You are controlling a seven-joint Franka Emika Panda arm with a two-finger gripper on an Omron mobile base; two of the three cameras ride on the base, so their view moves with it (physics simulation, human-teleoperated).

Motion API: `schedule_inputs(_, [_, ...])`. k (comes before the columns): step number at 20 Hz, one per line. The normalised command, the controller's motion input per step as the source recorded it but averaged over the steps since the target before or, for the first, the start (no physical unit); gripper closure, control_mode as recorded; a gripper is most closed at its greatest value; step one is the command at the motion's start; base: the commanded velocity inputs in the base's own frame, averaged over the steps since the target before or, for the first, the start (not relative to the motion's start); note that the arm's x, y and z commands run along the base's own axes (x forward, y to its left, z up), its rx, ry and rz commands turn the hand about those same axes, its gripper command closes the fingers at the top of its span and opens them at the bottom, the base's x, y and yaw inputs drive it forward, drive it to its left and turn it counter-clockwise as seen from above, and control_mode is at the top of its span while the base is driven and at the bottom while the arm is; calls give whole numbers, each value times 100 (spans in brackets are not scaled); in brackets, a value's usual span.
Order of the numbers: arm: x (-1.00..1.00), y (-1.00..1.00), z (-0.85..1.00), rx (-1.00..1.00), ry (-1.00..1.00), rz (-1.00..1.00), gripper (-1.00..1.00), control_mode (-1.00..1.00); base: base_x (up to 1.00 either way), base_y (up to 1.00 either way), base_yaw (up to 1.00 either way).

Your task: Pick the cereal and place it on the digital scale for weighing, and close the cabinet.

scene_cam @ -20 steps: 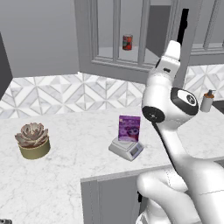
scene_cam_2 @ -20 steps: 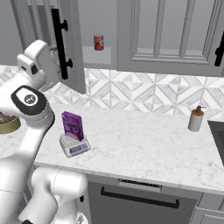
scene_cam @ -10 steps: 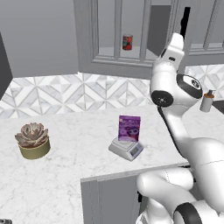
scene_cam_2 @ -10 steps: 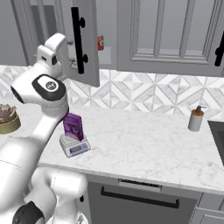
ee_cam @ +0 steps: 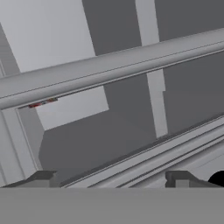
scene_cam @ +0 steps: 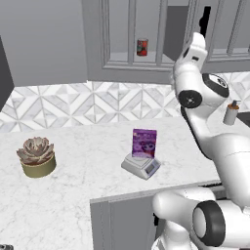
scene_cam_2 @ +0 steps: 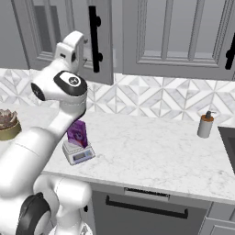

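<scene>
The purple cereal box (scene_cam: 144, 142) stands upright on the light-grey digital scale (scene_cam: 141, 166) on the marble counter, also seen as cereal (scene_cam_2: 77, 133) on the scale (scene_cam_2: 79, 153). The wall cabinet door (scene_cam_2: 103, 41) with its black bar handle (scene_cam_2: 95, 39) stands partly open. My hand (scene_cam_2: 72, 46) is raised against the door's left side, close to it. In the hand view my gripper (ee_cam: 111, 179) is open with nothing between its fingertips (ee_cam: 43, 177), facing grey door panelling at close range. From the left, the door (scene_cam: 193, 22) shows its broad front face.
A small red can (scene_cam: 142, 47) sits on the shelf inside the cabinet. A potted succulent (scene_cam: 36, 156) stands at the counter's left, a soap bottle (scene_cam_2: 205, 125) at its right. A shut wall cabinet (scene_cam_2: 183, 36) hangs to the right.
My arm has swung toward the wall with the cabinet door moving ahead of the hand, so the door stands less open. Cereal and scale have not moved.
</scene>
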Motion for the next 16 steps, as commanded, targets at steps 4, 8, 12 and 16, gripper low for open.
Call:
schedule_inputs(4, [60, 0, -9, 0, 1, 7, -100, -100, 0, 0, 0])
schedule_inputs(8, [55, 0, -6, 0, 3, 3, -100, -100, 0, 0, 0])
schedule_inputs(12, [39, 0, -4, 0, 2, 1, -100, -100, 0, 0, 0])
schedule_inputs(16, [37, 0, -8, 0, 2, 0, -100, -100, 0, 0, 0])
